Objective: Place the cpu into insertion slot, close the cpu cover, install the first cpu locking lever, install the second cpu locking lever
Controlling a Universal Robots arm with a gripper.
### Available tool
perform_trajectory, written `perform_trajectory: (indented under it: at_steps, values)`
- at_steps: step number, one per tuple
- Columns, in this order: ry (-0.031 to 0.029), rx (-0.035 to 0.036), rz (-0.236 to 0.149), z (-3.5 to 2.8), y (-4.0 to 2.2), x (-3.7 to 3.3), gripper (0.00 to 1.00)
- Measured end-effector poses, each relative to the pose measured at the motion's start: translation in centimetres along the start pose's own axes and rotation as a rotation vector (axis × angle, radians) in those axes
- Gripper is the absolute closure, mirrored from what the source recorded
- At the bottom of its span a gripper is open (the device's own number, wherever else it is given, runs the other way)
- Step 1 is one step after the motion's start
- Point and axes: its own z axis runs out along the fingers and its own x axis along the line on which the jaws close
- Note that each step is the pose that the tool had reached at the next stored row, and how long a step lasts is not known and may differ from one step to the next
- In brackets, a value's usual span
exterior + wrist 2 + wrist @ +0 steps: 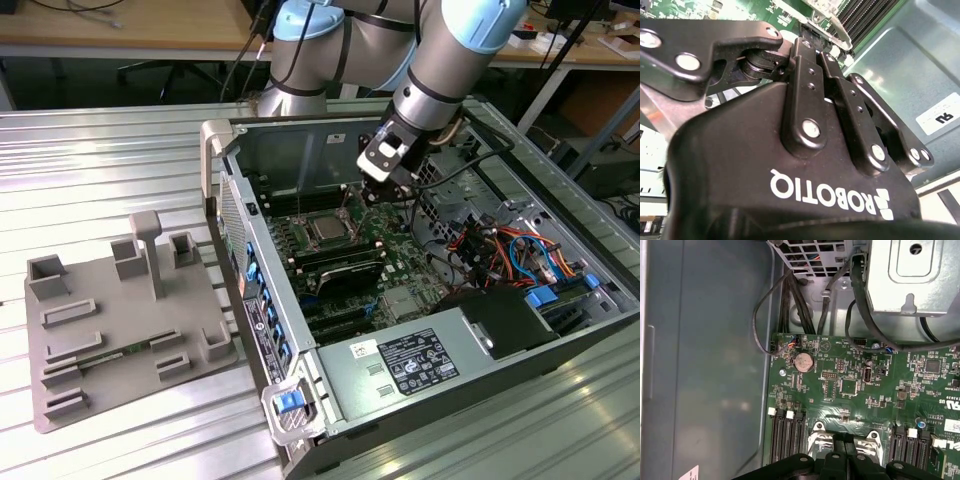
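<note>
Tool (845, 440) at cpu cover (819, 441) edge

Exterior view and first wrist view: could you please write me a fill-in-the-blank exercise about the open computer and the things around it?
1. The circuit board is ____ in colour.
2. The coin battery on it has a ____ shape.
3. The grey fixture lies on the exterior view's ____ of the computer case.
4. The gripper hangs ____ the computer case, near the cpu.

Missing words: green; round; left; inside.
</note>
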Motion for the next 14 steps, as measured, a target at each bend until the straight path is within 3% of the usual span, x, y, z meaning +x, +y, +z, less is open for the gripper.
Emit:
perform_trajectory:
  at_steps: [14]
  values:
    - [0.0000,0.0000,0.000,0.16,-0.60,0.04,0.89]
